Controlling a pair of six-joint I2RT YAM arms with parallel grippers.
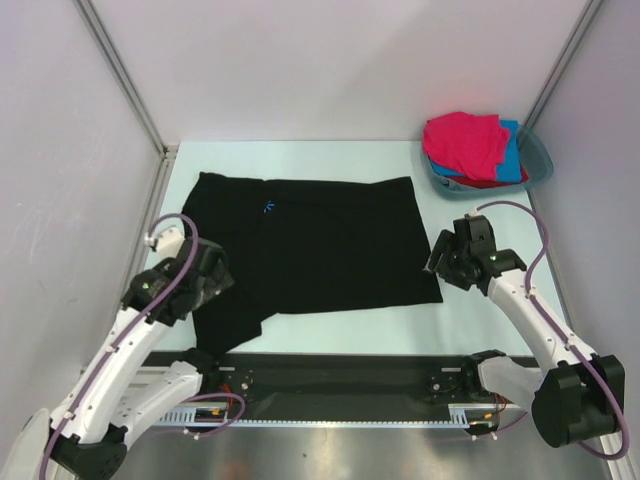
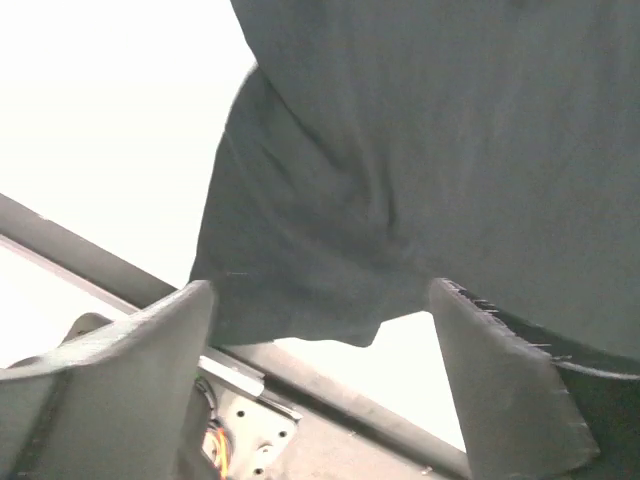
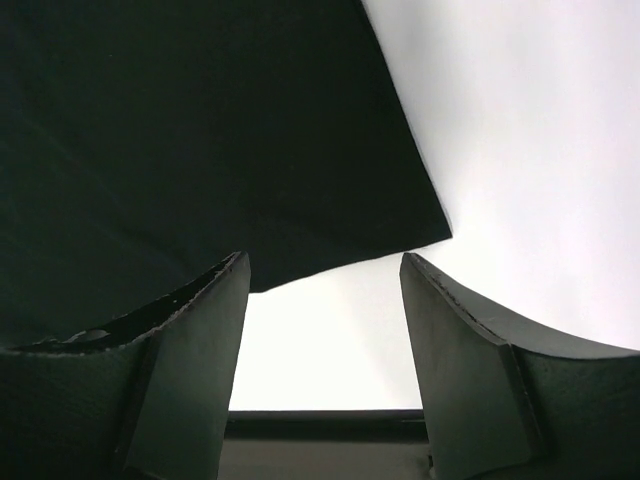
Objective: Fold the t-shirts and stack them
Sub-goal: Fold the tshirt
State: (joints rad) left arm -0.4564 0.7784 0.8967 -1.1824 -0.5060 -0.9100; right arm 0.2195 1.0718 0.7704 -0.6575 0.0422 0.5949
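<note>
One large black cloth t-shirt [image 1: 310,240] lies spread on the pale table [image 1: 300,155], its near left sleeve rumpled. Both white arms [image 1: 130,340] reach forward, elbows bent. Far right, a teal plastic basin [image 1: 541,157] holds a pink shirt [image 1: 465,140], blue shirt [image 1: 512,150] and red shirt [image 1: 490,182]. The left gripper [image 2: 320,300] hangs over the sleeve, jaws wide, empty. The right gripper [image 3: 325,265], jaws parted and empty, hovers at the near right corner.

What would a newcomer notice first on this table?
A big black t-shirt lies spread across the middle of the pale table, one sleeve rumpled at its near left. In the far right corner a teal basin holds bright shirts, pink on top. The left arm and right arm flank it, jaws open.
</note>
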